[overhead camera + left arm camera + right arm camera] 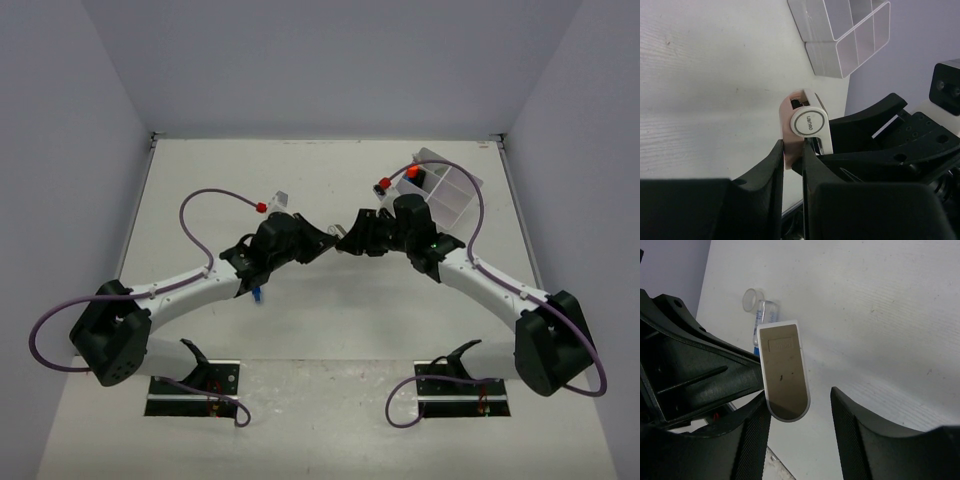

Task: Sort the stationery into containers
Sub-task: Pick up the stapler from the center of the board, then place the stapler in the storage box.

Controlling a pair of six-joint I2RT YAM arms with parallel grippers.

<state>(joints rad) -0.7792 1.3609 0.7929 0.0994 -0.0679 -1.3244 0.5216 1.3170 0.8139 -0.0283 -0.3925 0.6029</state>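
A small pink and white gadget (807,122) hangs over the middle of the table, and my left gripper (792,150) is shut on its pink end. Seen from the right wrist, the gadget (785,370) reaches down between my right gripper's (800,400) fingers. It lies against one pad (752,440), with a clear gap to the other, so that gripper is open. From above, the two grippers meet tip to tip (325,243) (347,242) and hide most of the gadget. The white divided tray (455,190) (840,45) stands at the far right.
A blue item with a clear cap (762,315) (257,294) lies on the table beneath the left arm. The tray's far corner holds dark items (415,175). Purple cables loop from both arms. Grey walls close the table on three sides.
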